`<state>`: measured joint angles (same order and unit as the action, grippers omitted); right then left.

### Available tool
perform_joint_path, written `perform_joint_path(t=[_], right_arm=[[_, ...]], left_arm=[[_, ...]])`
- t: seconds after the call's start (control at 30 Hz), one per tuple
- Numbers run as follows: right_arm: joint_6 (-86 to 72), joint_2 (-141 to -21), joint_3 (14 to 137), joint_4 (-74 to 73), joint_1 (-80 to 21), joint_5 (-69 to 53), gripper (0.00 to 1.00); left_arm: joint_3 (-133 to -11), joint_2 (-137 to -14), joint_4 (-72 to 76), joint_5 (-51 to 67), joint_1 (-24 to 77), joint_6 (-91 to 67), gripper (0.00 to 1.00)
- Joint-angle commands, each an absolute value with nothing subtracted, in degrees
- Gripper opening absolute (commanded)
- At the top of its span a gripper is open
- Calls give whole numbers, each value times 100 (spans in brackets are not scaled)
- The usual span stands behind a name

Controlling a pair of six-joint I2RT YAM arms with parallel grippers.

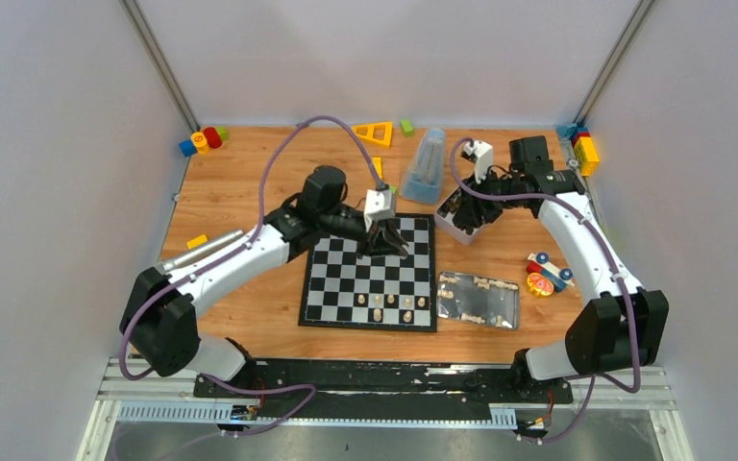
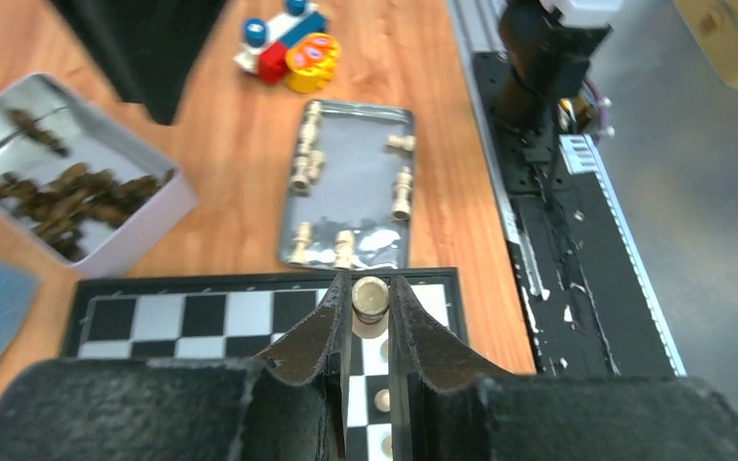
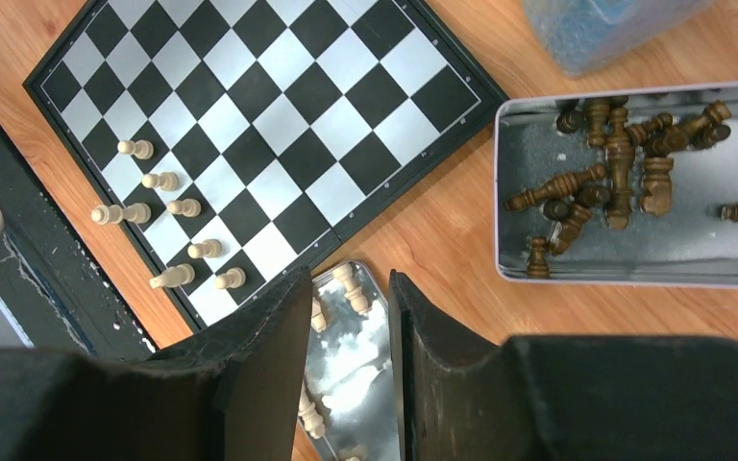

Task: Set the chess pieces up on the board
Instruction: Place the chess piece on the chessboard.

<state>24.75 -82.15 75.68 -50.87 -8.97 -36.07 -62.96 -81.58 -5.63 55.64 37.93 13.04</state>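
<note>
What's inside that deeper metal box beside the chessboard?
Dark brown chessmen, mostly heaped toward one side of the tin, with bare floor elsewhere. Anything beneath the heap is hidden.

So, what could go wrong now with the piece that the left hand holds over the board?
The left hand grips the piece only at its fingertips, so it may slip or land tilted. The standing pieces on the board are close together, so the hand may knock them over as it comes down.
</note>
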Motion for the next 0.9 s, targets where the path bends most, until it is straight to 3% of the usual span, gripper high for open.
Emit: perform_joint_path(t=[0.0, 0.33, 0.87], right_arm=[[2305, -7851, 7251, -4662, -615, -4021, 36], [2369, -7406, 6230, -4185, -383, -4267, 36], [2371, -7405, 5957, -3990, -336, -4438, 35]], left_arm=[[-5873, -8098, 362, 5456, 4462, 1957, 6], [-4774, -8937, 2627, 5553, 5348, 1860, 8], [-4943, -9980, 2680, 5426, 5484, 2173, 9]])
